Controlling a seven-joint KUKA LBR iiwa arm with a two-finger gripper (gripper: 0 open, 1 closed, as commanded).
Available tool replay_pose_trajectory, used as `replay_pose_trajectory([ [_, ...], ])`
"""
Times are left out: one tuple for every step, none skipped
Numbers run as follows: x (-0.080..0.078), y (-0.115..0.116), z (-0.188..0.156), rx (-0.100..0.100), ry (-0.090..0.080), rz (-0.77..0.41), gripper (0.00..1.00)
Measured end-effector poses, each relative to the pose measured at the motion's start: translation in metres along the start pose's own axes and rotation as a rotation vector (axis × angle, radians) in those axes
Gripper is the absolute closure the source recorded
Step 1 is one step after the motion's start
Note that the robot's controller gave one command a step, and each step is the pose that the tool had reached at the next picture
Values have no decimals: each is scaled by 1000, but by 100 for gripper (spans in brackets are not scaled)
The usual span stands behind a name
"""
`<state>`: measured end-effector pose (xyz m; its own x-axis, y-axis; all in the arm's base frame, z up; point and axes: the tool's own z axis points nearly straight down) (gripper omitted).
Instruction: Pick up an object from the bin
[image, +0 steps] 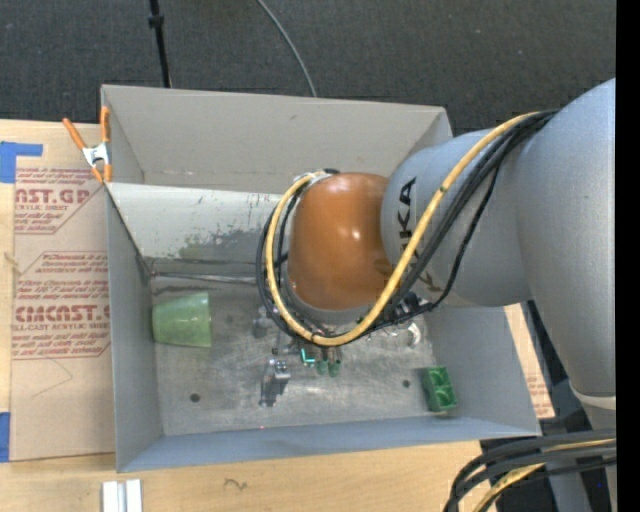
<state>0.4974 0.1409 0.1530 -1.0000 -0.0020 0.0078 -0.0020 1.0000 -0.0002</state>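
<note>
Bin (130, 300) of grey metal seen from above, with a large grey robot arm (520, 220) reaching in from the right. Nearest to the claw (272, 380) on the left is a pale green cup (182, 318). It lies on its side on the bin floor close to the left wall, its long axis running left to right across the view; which end is its mouth cannot be told. The claw is clear of the cup and sits low over bare, scuffed floor, a little left of the middle and towards the near wall. Whether the claw is apart or together cannot be told, because the wrist above hides most of it. The arm bends downwards into the bin, and the rounded orange cover (335, 250) on its wrist faces the camera. Yellow and black cables (440, 210) run along the arm and loop round that cover. The cover and the arm hide the middle and the right rear of the floor. Just under the cover's lower edge, right of the claw, are small green bits (325, 362); what they belong to is unclear. Further right, partly under the arm, lies a pale clear thing (405, 335). A dark green block (438, 389) rests near the right front corner, well apart from the claw, its long axis running roughly from front to back.
</note>
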Motion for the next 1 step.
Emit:
replay_pose_trajectory([
  [-37, 65, 72, 2, -12, 41, 0],
])
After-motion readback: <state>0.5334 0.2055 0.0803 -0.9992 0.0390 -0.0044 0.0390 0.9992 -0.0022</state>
